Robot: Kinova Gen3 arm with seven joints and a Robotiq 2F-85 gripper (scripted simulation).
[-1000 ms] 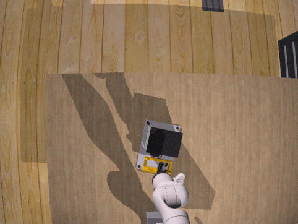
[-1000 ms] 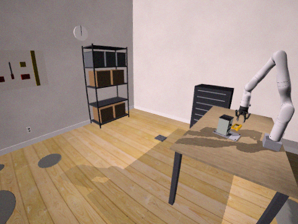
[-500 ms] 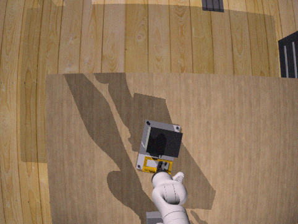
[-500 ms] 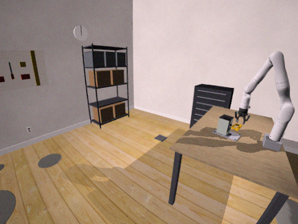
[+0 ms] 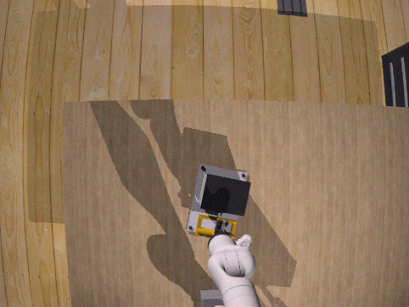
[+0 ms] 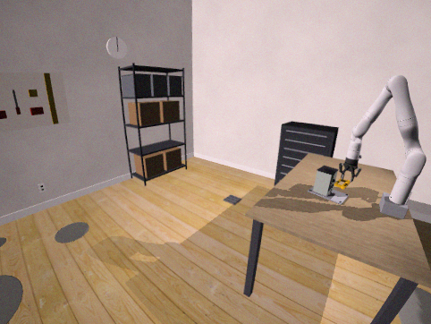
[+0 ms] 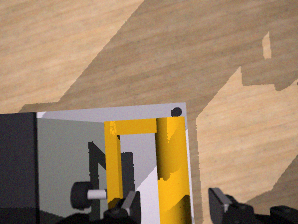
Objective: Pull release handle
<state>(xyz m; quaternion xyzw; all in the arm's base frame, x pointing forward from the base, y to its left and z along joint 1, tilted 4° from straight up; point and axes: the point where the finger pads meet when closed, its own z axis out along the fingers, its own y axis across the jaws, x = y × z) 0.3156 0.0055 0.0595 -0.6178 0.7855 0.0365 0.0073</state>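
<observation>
Plank floor, grey and white walls; a dark shelf rack (image 6: 121, 116) with boxes stands against the grey wall, a dark drawer cabinet (image 6: 306, 143) against the white one. Wood-grain desk (image 6: 313, 233) on dark legs in the near corner, crossed by long shadows.

Arm (image 6: 404, 130): white, rising from a grey base block (image 6: 393, 208) at the desk's edge, bent high and reaching down toward the fixture.

Fixture: grey base plate (image 5: 193, 203) lying on the desk, dark screw heads at its corners. A box (image 5: 225, 195) with a black top stands on the plate. Just beside the box, on the arm's side of the plate, sits the yellow handle (image 7: 172, 165), a rectangular loop with a thick outer bar parallel to the plate's edge and a short pin running back into the box's face.

Tool (image 7: 172, 212): pointing down over the handle, jaws half spread and straddling the thick yellow bar. Left finger (image 7: 125, 205) sits inside the loop, between the thin and thick bars; right finger (image 7: 220, 202) stands outside the plate's edge, over bare desk, with a gap between it and the bar. Nothing gripped. From the top view the wrist hides most of the handle's near end.
</observation>
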